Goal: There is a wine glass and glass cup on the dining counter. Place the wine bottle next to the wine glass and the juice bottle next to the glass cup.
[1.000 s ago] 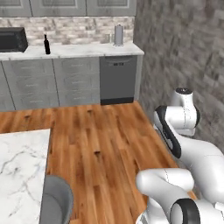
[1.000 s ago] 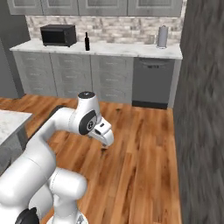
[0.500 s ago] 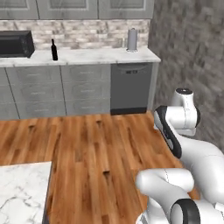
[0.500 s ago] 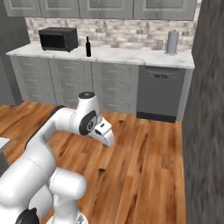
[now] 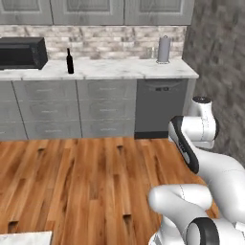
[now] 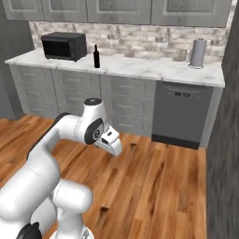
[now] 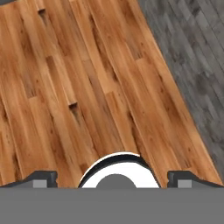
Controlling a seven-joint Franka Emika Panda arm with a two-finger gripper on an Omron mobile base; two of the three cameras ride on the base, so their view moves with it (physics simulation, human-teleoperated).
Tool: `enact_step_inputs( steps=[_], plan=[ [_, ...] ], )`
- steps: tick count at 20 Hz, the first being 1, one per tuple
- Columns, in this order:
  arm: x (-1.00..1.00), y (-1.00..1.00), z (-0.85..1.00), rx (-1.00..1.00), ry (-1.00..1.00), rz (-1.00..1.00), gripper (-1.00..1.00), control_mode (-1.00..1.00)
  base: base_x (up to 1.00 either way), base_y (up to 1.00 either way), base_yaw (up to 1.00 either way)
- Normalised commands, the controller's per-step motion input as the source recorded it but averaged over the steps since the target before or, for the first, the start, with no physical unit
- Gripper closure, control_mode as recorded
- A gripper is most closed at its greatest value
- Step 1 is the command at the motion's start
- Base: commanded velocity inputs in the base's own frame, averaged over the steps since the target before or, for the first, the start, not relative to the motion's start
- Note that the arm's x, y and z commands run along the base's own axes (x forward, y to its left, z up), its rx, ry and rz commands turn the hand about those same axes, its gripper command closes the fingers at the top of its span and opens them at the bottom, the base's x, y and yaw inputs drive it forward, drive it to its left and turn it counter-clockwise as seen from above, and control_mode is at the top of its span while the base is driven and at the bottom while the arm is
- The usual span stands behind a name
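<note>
Across the far wall, a grey cabinet run with a marble worktop (image 5: pixel 110 69) spans the kitchen, a dark dishwasher (image 5: pixel 160 107) set in its right end and a wood plank floor (image 5: pixel 86 182) stretching out before it. Folded low over those planks, the white arm carries its gripper (image 7: pixel 112 178) pointed down at bare boards beside a grey stone wall (image 7: pixel 192 57), its jaws spread wide with nothing between them. On the worktop, a black microwave (image 6: pixel 64 46) sits at the left; just right of it stands the wine bottle (image 6: pixel 96 57), slim and black, upright and well apart from the arm. A grey paper towel roll (image 6: pixel 198 52) stands near the counter's right end
</note>
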Motion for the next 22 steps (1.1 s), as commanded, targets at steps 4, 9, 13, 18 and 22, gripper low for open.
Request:
enact_step_inputs(
  steps=[4, 9, 13, 18, 22],
  plan=[
    [0.0, 0.0, 0.0, 0.0, 0.0, 0.0, -1.0, 1.0, 0.94, 0.15, 0.17],
    [0.0, 0.0, 0.0, 0.0, 0.0, 0.0, -1.0, 1.0, 0.94, 0.16, 0.16],
    [0.0, 0.0, 0.0, 0.0, 0.0, 0.0, -1.0, 1.0, 0.94, 0.17, 0.15],
    [0.0, 0.0, 0.0, 0.0, 0.0, 0.0, -1.0, 1.0, 0.94, 0.16, 0.13],
    [0.0, 0.0, 0.0, 0.0, 0.0, 0.0, -1.0, 1.0, 0.94, 0.2, 0.01]
  ],
)
